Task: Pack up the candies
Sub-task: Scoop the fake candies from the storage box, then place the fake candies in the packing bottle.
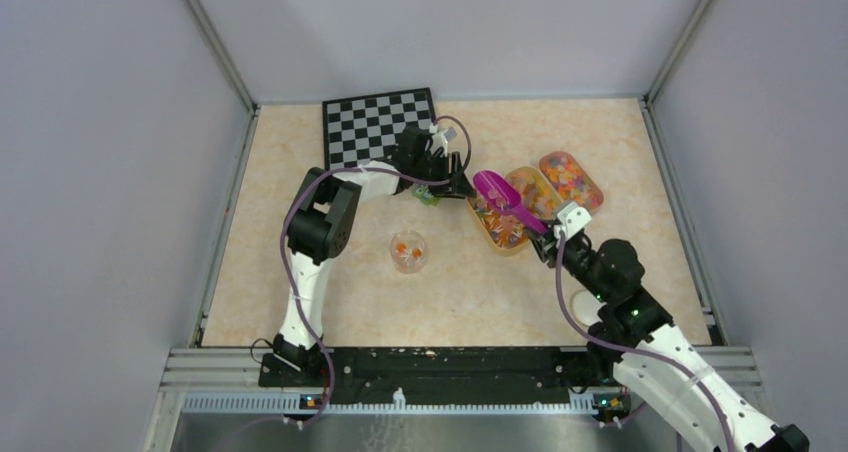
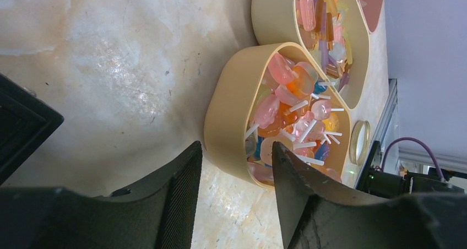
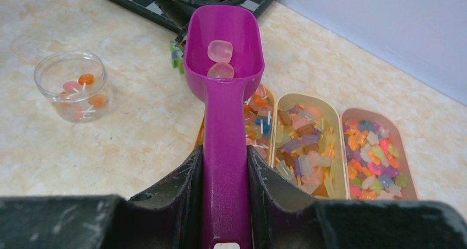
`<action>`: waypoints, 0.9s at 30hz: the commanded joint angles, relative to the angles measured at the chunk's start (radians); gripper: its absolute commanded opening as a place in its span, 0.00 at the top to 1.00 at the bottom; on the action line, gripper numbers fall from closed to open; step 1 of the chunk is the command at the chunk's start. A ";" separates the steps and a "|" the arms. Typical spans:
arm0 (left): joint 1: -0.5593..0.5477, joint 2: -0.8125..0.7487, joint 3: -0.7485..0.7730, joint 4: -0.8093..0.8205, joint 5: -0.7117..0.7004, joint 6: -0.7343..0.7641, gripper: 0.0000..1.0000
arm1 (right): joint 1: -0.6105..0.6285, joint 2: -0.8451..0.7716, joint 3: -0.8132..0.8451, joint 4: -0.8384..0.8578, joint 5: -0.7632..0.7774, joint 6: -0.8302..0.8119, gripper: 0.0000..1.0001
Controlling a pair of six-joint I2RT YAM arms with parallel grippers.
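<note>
Spill risk: right tool [image 3: 224, 155] clamps scoop [image 3: 223, 95] handle, two candies [image 3: 220, 52] loose in it above tray [image 2: 220, 111]; any tilt toward cup [image 3: 37, 75] could drop them on worktop [image 3: 137, 128]. Left tool [image 2: 235, 150] is half open, empty.

No readable text, label, brand or number shows on anything — in any view.

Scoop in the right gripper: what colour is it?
Magenta, a purplish pink. The scoop shows best in the right wrist view.
</note>
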 commanded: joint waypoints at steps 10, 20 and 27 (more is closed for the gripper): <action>-0.003 -0.170 0.011 -0.021 -0.039 0.041 0.37 | 0.007 0.021 0.129 -0.050 -0.164 0.015 1.00; 0.063 -0.331 0.017 -0.083 -0.097 -0.012 0.01 | 0.009 0.096 0.177 -0.144 -0.392 0.022 1.00; 0.174 -0.569 -0.056 -0.187 -0.253 0.040 0.01 | 0.039 0.110 0.199 -0.161 -0.373 -0.004 1.00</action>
